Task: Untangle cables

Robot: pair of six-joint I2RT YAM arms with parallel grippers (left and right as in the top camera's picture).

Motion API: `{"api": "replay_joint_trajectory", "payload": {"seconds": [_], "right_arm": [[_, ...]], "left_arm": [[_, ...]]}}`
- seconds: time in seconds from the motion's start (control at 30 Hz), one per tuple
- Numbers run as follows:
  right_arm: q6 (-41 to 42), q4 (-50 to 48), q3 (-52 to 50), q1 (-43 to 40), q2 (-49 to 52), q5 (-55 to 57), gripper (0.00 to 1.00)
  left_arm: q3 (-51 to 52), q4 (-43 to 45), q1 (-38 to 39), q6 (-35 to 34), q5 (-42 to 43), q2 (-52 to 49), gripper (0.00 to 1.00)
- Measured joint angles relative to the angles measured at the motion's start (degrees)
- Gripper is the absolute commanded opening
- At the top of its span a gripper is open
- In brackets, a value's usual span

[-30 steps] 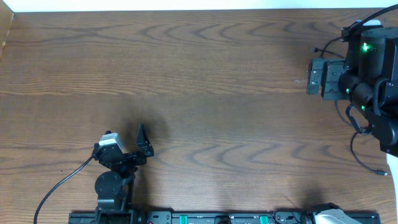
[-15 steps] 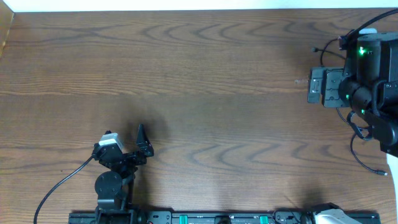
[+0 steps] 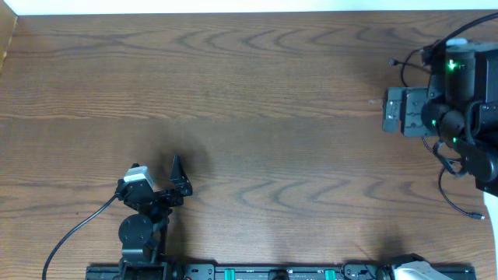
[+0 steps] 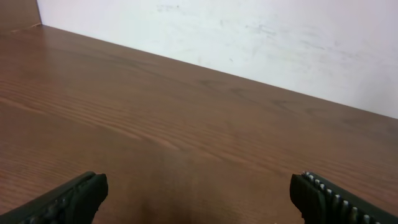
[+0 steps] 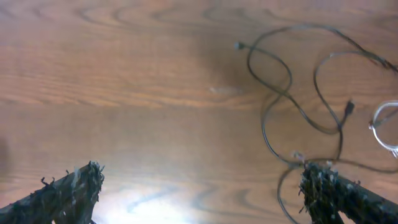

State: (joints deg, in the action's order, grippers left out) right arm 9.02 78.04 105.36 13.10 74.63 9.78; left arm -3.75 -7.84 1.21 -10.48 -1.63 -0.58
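Thin black cables point(image 5: 278, 87) lie in overlapping loops on the brown table, in the right half of the right wrist view. A white cable point(image 5: 384, 123) curls at that view's right edge. In the overhead view, black cable point(image 3: 446, 162) strands show around the right arm, which hides most of them. My right gripper point(image 5: 199, 193) hovers open over bare wood, and its right finger point(image 5: 339, 193) is just over a cable loop. In the overhead view the right gripper point(image 3: 395, 109) is at the table's right side. My left gripper point(image 4: 199, 199) is open and holds nothing; it sits low at the front left point(image 3: 159, 183).
A white wall point(image 4: 249, 43) rises behind the table's far edge. The arms' base rail point(image 3: 272, 272) runs along the front edge. A thick black arm cable point(image 3: 74, 233) trails off at the front left.
The right gripper has drifted slightly toward the front of the table. The left arm has not moved.
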Motion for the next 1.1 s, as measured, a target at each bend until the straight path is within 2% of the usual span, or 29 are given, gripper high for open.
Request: {"api": "replay_joint_trajectory", "payload": {"seconds": [0.17,0.27,0.37,0.47,0.67,0.9,1.1], "right_arm": [[0.7,-12.3,-0.1,0.0,-0.9,-0.8,0.99],[0.9,-15.6,-0.1,0.0,-1.9,-0.9,0.99],[0.9,-24.2,-2.3,0.0,-3.7,-1.0,0.99],[1.0,-32.9,-7.8,0.0,-6.3,-1.5,0.99],[1.1,-54.2,-32.7,0.0,-16.0,-3.9,0.99],[1.1,-65.2,-46.4,0.0,-25.4,-3.6,0.99],[1.1,-69.3,-56.0,-0.5,-32.1,-2.4,0.99]], "left_arm": [[0.0,-0.1,0.0,0.0,0.0,0.0,0.98],[0.0,-0.1,0.0,0.0,0.0,0.0,0.98],[0.0,-0.1,0.0,0.0,0.0,0.0,0.98],[-0.1,-0.2,0.0,0.0,0.0,0.0,0.98],[-0.1,-0.3,0.0,0.0,0.0,0.0,0.98],[-0.1,-0.3,0.0,0.0,0.0,0.0,0.98],[-0.1,-0.3,0.0,0.0,0.0,0.0,0.98]]}}
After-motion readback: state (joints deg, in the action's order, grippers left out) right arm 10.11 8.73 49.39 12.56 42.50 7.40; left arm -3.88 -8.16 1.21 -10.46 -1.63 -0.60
